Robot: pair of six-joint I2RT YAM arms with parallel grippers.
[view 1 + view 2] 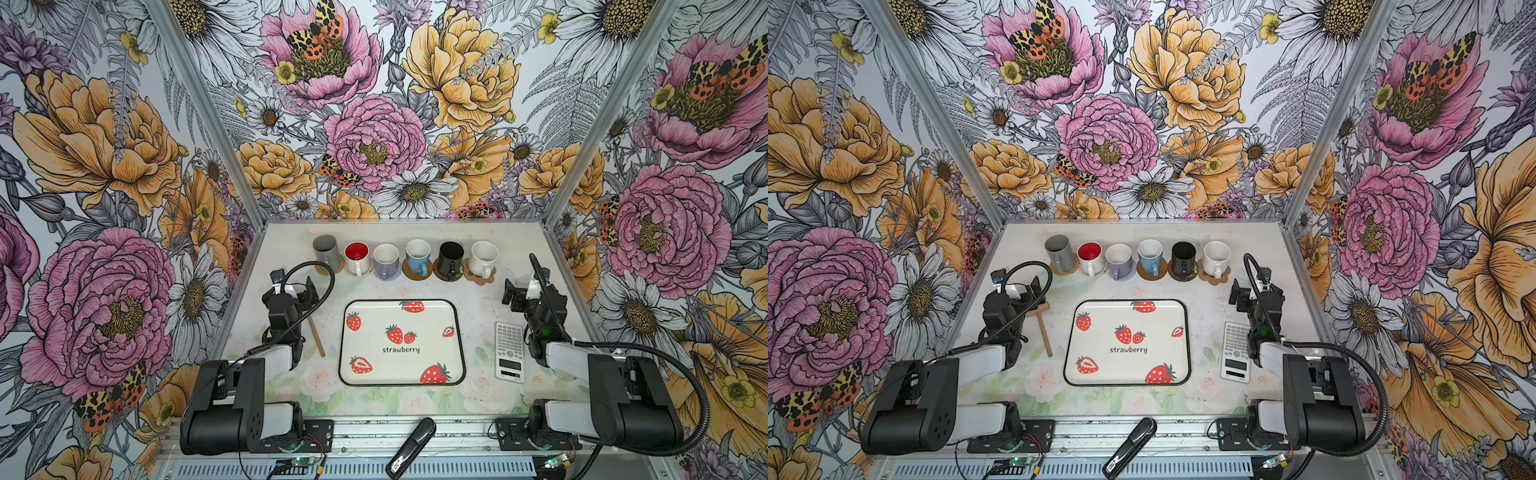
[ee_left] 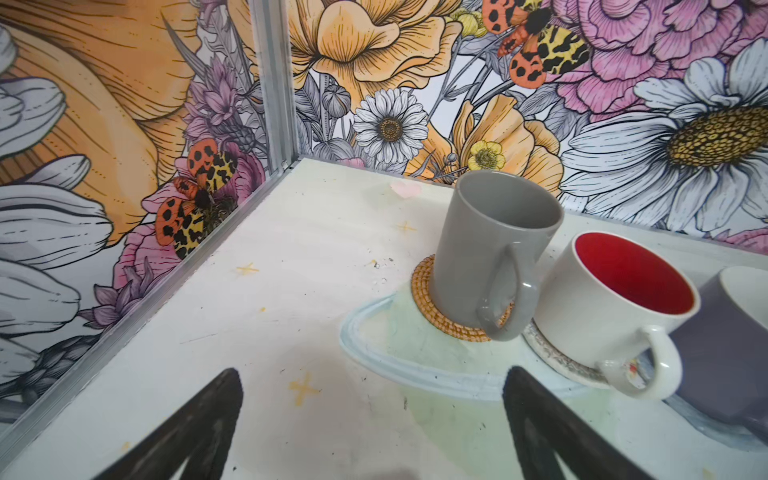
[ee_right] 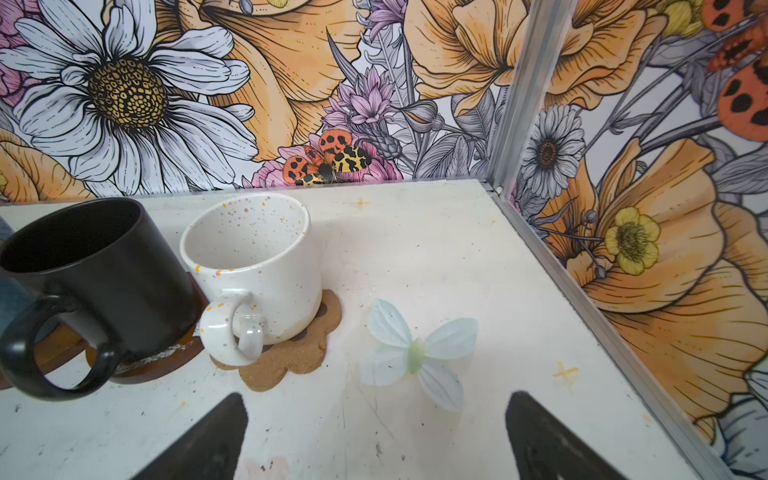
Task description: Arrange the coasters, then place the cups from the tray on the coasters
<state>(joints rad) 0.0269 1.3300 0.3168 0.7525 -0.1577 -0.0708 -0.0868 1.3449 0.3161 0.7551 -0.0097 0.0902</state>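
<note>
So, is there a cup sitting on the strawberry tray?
No, the tray holds nothing but its printed strawberries; all six cups stand on coasters in a row behind it.

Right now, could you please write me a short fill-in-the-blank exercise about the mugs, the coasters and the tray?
1. The number of mugs standing on the strawberry tray is ____.
2. In both top views, the grey mug on the tan woven coaster stands at the ____ end of the row.
3. The mug between the blue mug and the speckled white mug is ____.
4. The left gripper and the right gripper are both ____ and hold nothing.

Missing words: zero; left; black; open.
</note>
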